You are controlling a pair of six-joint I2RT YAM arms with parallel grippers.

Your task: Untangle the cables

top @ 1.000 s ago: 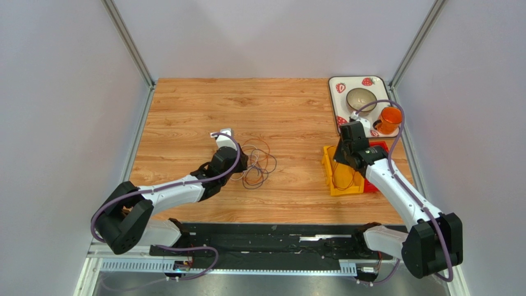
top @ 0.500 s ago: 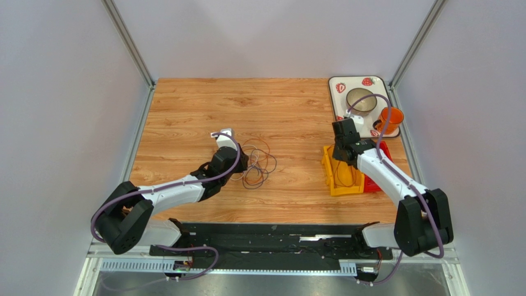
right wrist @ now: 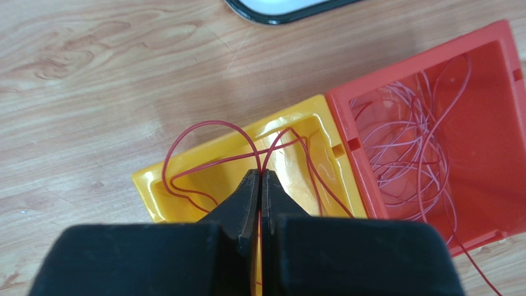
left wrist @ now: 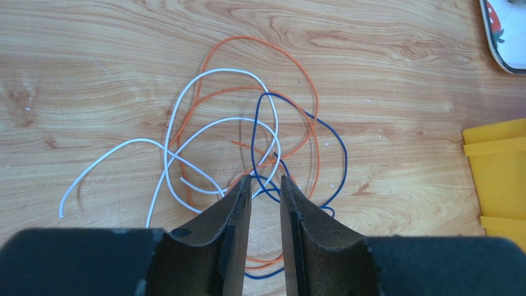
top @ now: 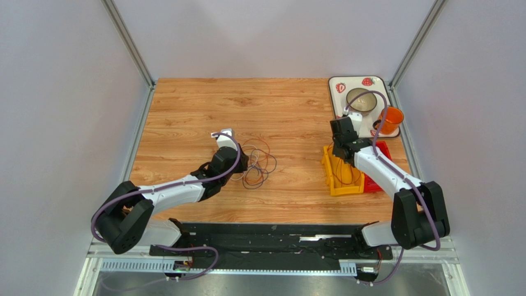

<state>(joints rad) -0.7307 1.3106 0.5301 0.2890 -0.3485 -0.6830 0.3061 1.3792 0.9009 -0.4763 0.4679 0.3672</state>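
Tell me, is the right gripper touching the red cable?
Touching. The right wrist view shows the right gripper shut on the red cable, running into its fingertips over the yellow bin.

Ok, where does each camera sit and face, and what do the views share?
Top external: above and behind the arms, looking down on the table; both show.
Left wrist: on that arm, facing down at tangled cables; open left gripper at bottom.
Right wrist: on that arm, facing down at yellow bin and red bin; right gripper shut on red cable.
Shared: yellow bin, all three.
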